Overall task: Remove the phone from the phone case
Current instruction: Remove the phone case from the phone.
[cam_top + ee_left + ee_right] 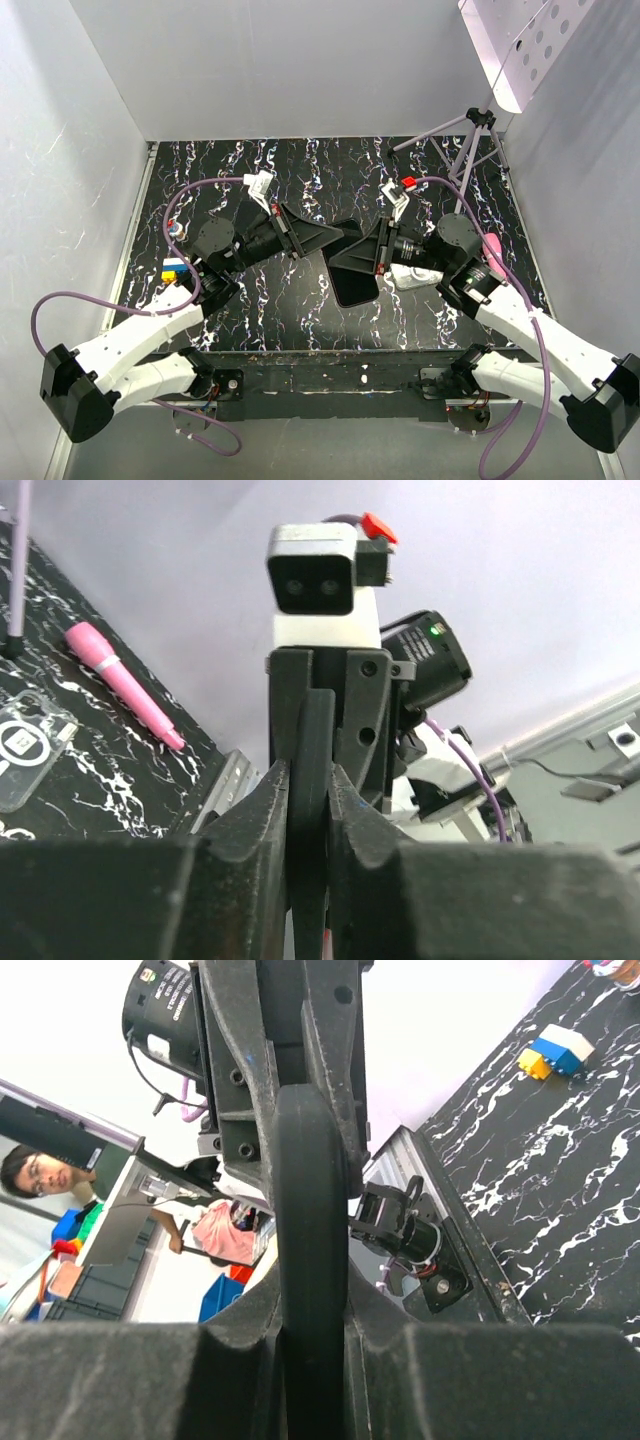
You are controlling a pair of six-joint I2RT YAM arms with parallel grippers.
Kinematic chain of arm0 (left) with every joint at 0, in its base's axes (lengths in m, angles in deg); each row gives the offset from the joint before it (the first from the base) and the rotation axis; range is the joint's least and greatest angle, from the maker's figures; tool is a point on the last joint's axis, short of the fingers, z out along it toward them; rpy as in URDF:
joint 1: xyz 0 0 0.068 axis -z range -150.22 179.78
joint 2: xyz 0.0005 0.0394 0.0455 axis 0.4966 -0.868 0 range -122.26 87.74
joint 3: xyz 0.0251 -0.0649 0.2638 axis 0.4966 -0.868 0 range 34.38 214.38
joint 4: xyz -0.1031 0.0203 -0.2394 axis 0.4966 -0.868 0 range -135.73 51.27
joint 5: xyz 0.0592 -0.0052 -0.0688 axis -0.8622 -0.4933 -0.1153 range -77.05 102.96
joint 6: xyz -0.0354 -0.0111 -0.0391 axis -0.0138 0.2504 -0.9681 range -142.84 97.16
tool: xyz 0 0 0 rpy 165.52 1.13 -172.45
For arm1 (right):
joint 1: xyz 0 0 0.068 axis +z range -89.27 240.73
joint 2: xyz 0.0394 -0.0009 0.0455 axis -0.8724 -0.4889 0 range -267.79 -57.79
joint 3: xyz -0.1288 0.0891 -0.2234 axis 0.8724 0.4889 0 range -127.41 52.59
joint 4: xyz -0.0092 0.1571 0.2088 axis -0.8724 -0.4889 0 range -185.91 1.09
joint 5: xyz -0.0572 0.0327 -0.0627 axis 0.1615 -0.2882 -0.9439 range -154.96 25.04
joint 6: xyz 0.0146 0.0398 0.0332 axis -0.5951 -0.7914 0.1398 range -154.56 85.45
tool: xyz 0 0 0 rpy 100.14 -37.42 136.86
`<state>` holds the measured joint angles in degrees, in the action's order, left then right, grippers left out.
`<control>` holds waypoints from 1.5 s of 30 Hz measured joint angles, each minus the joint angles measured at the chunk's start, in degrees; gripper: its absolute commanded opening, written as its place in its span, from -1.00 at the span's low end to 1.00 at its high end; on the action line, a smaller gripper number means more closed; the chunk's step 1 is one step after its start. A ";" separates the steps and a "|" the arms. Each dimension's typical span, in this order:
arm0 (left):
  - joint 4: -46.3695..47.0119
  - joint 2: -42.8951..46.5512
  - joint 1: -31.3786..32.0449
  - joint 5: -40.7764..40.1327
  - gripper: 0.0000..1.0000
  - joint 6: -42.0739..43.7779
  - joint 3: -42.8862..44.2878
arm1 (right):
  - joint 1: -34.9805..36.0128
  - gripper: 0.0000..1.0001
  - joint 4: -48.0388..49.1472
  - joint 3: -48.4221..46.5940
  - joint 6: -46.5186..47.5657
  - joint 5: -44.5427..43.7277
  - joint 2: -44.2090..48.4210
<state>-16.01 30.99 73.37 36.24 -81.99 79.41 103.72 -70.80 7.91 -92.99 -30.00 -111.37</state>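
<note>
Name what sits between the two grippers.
Only the phone in its case, pinched edge-on by the left gripper and the right gripper from opposite sides; both wrist views show it.

- Looks like a robotics lab: white panel walls (80, 150) boxing in a black marbled surface (300, 165).
- Tripod (472, 140) in the far right corner, perforated white panel (525, 50) overhead.
- Beyond the enclosure (right wrist view): coloured storage bins (220, 1298), a person (27, 1172) in glasses.

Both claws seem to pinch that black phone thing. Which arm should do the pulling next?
Probably left. The left gripper pinches only the far end of the cased phone, so it looks free to peel. The right gripper clamps its middle, like an anchor.
</note>
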 measured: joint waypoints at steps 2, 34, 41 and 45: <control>1.18 -0.92 -0.50 1.09 -1.00 -1.07 0.50 | 0.13 -0.97 0.85 0.00 -0.17 -0.09 -0.02; -3.69 -8.61 -17.05 24.17 -1.00 -12.46 8.94 | 0.22 -0.22 -8.85 2.47 7.08 9.92 2.49; -0.74 -8.68 -17.18 24.98 -1.00 -14.16 8.85 | 0.22 -0.23 -5.75 2.47 6.47 10.25 2.49; 0.68 -9.07 -17.22 25.62 -1.00 -14.75 8.79 | 0.24 -0.21 -5.33 2.47 6.27 10.38 2.43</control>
<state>-15.34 21.91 56.15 61.86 -96.75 88.20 103.96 -76.13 10.38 -86.72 -19.62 -108.94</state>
